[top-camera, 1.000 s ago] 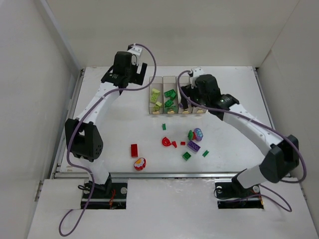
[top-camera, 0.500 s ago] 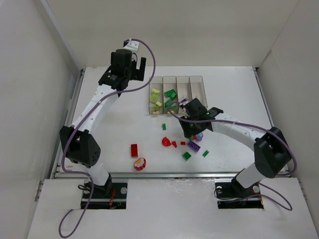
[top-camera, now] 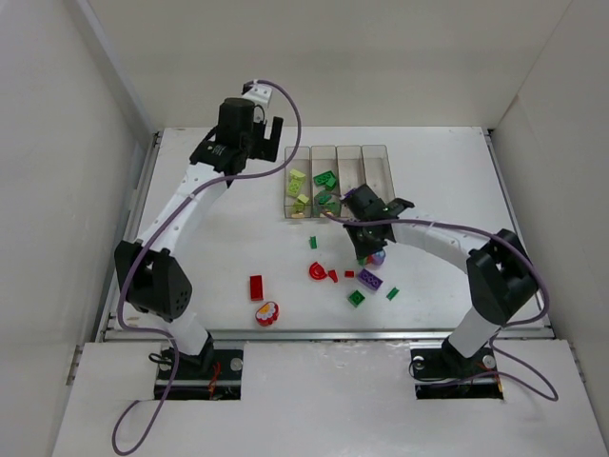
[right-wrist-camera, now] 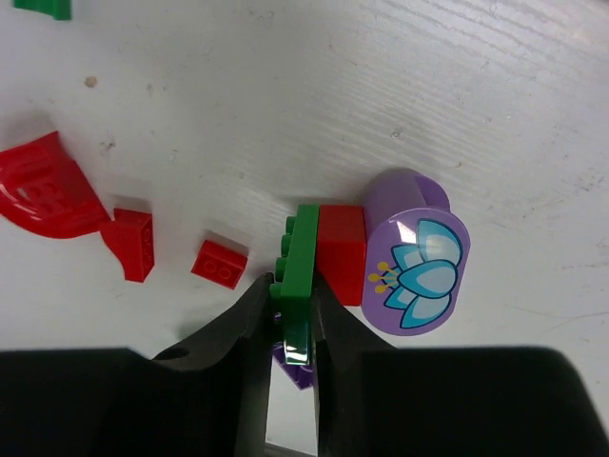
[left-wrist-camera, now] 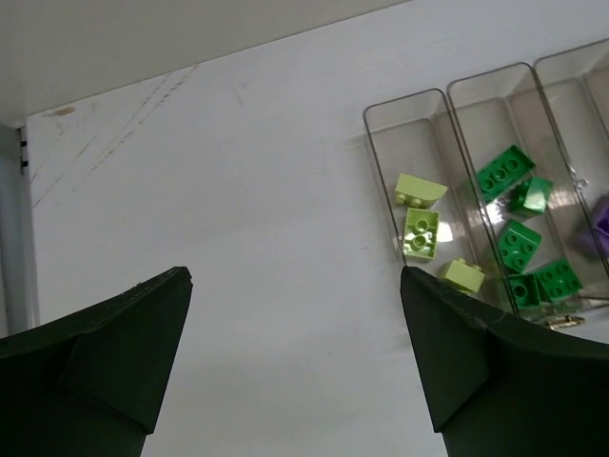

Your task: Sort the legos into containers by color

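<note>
My right gripper is shut on a flat green lego that stands on edge against a red brick and a purple rounded piece with a flower print. From above, that gripper sits low over the loose pile in front of the containers. The four clear bins stand in a row; one holds yellow-green bricks, its neighbour green bricks. My left gripper hangs open and empty over bare table left of the bins, also seen from above.
Loose on the table are a red brick, a red and yellow rounded piece, a red curved piece, a purple brick and small green bits. White walls enclose the table on three sides.
My right arm came down from the bins to the loose pile and shut its jaws on the flat green lego. The left gripper shifted slightly near the bins and stays open.
</note>
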Robot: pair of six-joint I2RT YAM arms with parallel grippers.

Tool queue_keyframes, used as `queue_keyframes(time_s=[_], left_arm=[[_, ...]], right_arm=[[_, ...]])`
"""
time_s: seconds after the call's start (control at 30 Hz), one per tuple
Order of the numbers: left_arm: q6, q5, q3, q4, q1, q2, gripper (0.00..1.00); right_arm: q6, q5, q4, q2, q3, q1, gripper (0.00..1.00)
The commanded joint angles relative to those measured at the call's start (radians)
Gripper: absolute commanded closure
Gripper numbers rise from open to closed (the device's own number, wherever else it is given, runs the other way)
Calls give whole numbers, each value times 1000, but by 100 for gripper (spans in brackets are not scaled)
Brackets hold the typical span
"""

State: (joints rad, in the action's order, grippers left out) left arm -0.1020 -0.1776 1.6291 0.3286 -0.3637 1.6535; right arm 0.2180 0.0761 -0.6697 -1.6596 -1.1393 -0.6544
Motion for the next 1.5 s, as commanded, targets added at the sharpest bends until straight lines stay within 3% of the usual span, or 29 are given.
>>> queue_keyframes(time_s=[0.0,0.2,0.37,0.43,0.63,0.77,0.9,0.93,1.07,1.27,1.47], left_arm=[[-47,148,0,33,-4,-70,11],[-237,371,-76,101,-14,-125,13],[-416,453,-205,-5,-14,-225,13],[-427,498,-276,-118,-14,-297,11],[-312,913,-504,-495,-14,-467,7],[-231,1087,-554,-727,-24,-478,7],[-346,970,-554,-776,-83,-478,6],[-372,917,-554,-790,-107,-469,1],[-438,834,-563,-884,-152,-459,1],[-622,834,-545,-941,-199,-439,1],[-636,914,-545,-951,-219,-429,1]], right_arm=[[15,-16,-47,27,-109,1,100],[75,-113,-111,164,-336,44,100],[135,-243,-70,214,-424,125,100],[168,-378,57,271,-412,157,100],[224,-629,458,415,-326,180,100],[224,-723,429,388,-442,206,100],[267,-748,384,340,-511,220,100],[334,-748,428,340,-499,220,100],[428,-797,499,313,-499,220,100],[465,-831,499,301,-488,220,100],[474,-831,499,319,-461,210,100]])
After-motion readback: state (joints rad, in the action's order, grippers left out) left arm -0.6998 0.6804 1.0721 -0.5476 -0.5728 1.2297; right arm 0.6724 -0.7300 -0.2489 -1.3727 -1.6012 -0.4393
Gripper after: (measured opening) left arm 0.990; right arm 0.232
